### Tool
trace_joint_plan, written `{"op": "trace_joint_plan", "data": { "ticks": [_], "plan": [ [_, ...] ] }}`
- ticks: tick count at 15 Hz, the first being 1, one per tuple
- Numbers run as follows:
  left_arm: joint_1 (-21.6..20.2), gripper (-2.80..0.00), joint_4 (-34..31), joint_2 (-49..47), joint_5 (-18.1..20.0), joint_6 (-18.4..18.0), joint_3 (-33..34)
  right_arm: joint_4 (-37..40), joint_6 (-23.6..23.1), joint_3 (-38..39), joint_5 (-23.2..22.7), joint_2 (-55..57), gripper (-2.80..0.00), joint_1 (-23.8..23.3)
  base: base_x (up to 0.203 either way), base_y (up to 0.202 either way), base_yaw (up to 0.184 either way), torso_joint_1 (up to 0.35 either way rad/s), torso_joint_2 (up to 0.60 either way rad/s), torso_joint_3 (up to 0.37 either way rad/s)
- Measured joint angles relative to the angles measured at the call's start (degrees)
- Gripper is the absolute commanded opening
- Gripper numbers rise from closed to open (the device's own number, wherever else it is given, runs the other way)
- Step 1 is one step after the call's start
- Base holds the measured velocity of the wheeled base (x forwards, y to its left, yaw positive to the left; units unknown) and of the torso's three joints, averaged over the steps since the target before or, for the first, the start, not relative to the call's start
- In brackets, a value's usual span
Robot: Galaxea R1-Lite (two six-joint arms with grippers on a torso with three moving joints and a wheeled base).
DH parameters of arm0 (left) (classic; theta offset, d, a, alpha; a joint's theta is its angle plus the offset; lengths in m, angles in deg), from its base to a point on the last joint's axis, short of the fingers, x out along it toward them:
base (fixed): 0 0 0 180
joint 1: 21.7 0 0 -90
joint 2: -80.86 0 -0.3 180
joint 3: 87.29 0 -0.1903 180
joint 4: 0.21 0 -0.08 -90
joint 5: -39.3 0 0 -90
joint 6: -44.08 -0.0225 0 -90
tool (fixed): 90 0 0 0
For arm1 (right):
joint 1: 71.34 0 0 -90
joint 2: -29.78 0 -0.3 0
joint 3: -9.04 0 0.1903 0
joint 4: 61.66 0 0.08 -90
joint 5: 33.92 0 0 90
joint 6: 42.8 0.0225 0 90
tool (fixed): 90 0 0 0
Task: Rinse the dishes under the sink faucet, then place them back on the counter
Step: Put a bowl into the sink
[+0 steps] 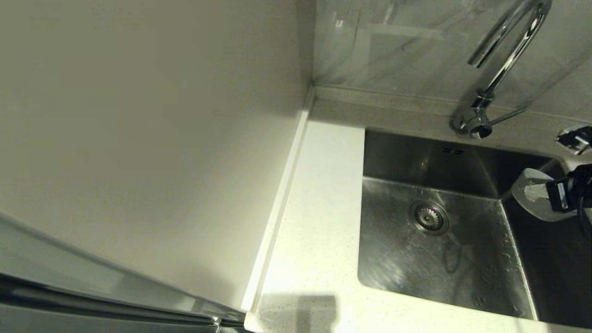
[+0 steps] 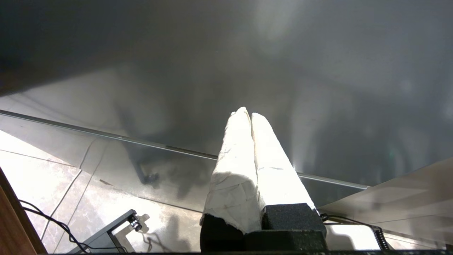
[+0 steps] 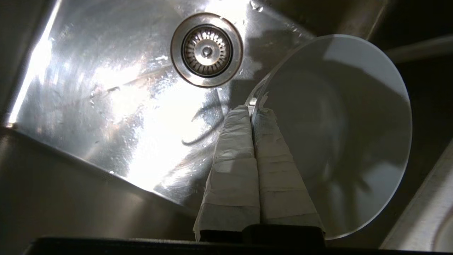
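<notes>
My right gripper (image 3: 253, 109) is shut on the rim of a pale mint-white bowl (image 3: 336, 124), held tilted on edge with its hollow facing the wrist camera. In the head view that bowl (image 1: 527, 182) hangs over the right side of the steel sink (image 1: 462, 263), with the gripper (image 1: 539, 193) to its right. The drain strainer (image 1: 428, 217) lies left of the bowl. The chrome faucet (image 1: 506, 60) arches above the back rim, and no water shows. The pink and steel bowls are out of view. My left gripper (image 2: 246, 112) is shut on nothing, parked low over a tiled floor.
The speckled counter (image 1: 319, 208) runs left of the sink, bounded by a plain wall panel (image 1: 138, 138). The faucet's thin lever (image 1: 508, 115) points right. A small shiny and black object (image 1: 573, 138) sits at the back right. Water drops cover the basin floor.
</notes>
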Motion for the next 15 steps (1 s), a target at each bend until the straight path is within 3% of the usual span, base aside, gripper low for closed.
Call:
{"op": "trace_joint_plan", "data": {
  "ticks": [6,10,15],
  "plan": [
    [0.02,-2.8,-0.03,0.0,0.0,0.0,0.0,-19.87,-0.13,9.02,10.03,9.01,-2.8,5.21,0.0,0.0,0.0,0.0,0.0,0.0],
    [0.02,-2.8,-0.02,0.0,-0.02,0.0,0.0,-34.35,-0.17,11.47,14.06,19.02,-2.8,6.94,0.0,0.0,0.0,0.0,0.0,0.0],
    [0.0,-2.8,-0.02,0.0,0.0,0.01,0.0,-36.81,-0.04,9.68,15.26,25.39,-2.8,8.41,0.0,0.0,0.0,0.0,0.0,0.0]
  ]
}}
